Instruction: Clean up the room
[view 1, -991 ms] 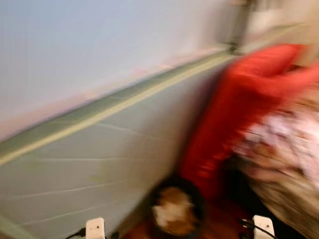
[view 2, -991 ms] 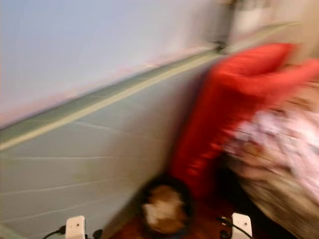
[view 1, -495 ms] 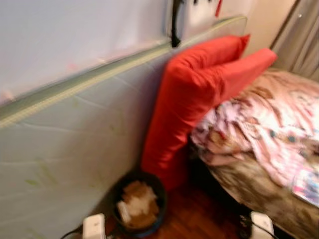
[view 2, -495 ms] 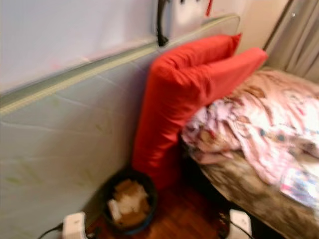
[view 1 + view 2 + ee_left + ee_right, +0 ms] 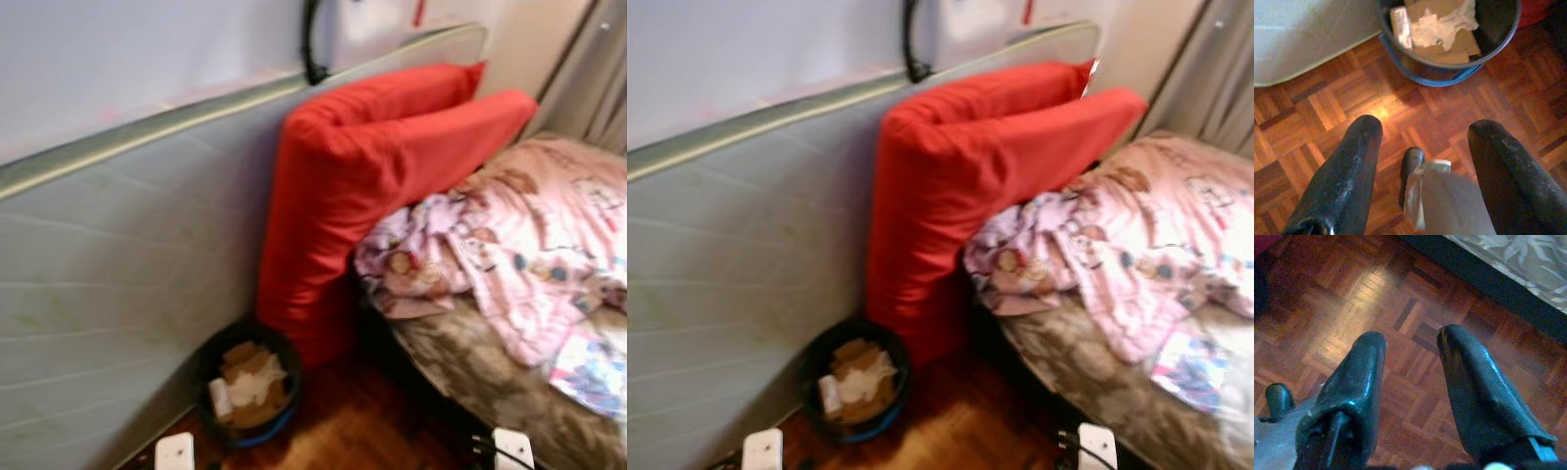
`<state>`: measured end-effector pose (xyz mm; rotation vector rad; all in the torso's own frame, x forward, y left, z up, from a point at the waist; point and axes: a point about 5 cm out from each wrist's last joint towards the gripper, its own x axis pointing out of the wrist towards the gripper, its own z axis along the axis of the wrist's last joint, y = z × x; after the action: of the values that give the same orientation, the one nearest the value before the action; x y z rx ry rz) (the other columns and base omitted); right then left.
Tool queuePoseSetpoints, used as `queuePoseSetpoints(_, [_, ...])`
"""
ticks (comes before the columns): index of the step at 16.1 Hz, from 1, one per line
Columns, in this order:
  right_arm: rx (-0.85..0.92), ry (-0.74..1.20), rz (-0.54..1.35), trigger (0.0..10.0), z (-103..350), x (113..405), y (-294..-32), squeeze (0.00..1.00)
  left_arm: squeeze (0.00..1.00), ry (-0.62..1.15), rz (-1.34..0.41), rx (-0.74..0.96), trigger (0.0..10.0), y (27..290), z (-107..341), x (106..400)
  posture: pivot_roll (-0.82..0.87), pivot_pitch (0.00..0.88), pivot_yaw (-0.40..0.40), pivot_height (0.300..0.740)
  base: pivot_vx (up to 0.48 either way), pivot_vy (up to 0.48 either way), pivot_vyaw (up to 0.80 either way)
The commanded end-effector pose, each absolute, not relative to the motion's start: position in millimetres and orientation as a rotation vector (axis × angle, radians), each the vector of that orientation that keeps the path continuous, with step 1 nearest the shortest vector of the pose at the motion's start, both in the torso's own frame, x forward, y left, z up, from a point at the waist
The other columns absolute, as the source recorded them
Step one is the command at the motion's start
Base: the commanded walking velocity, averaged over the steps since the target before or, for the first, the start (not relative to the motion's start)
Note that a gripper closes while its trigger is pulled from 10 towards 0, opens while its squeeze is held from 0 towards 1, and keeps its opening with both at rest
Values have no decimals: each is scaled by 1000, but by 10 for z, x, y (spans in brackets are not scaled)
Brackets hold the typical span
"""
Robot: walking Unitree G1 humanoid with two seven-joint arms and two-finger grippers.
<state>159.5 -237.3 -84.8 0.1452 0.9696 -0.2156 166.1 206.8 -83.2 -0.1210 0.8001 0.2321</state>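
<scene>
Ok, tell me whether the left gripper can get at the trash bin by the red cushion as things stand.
Probably yes. The left gripper hangs open and empty over bare parquet floor, with the trash bin just ahead and nothing between them. It would likely need to lower.

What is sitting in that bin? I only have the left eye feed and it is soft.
Observer: The left wrist view looks down into the bin: flat cardboard pieces, with crumpled white paper on top.
Operator: Is my left gripper holding anything?
Observer: No. The left gripper is open above the parquet floor, nothing between its fingers.
Operator: And the right one?
Observer: The right gripper is open too, over bare floor beside the dark bed base.
</scene>
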Motion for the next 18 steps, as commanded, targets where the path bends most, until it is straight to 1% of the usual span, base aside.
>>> queuePoseSetpoints(1, [186, 889, -145, 10000, -641, 2093, -2246, 0, 0, 909, 169, 62, 10000, 2618, -638, 1887, 48, 0, -14, 740, 0, -334, 0])
queuePoseSetpoints(14, [210, 889, -146, 10000, -657, 2069, -2230, 0, 0, 915, 163, 65, 10000, 2618, -649, 1864, 45, 0, -4, 740, 0, -336, 0])
queuePoseSetpoints(16, [178, 886, -143, 10000, -654, 2070, -2240, 0, 0, 917, 163, 67, 10000, 2619, -652, 1857, 44, 0, -1, 740, 0, -317, 0])
queuePoseSetpoints(18, [172, 885, -139, 10000, -656, 2066, -2238, 0, 0, 911, 171, 53, 10000, 2620, -654, 1850, 42, 0, 0, 740, 0, 0, 0])
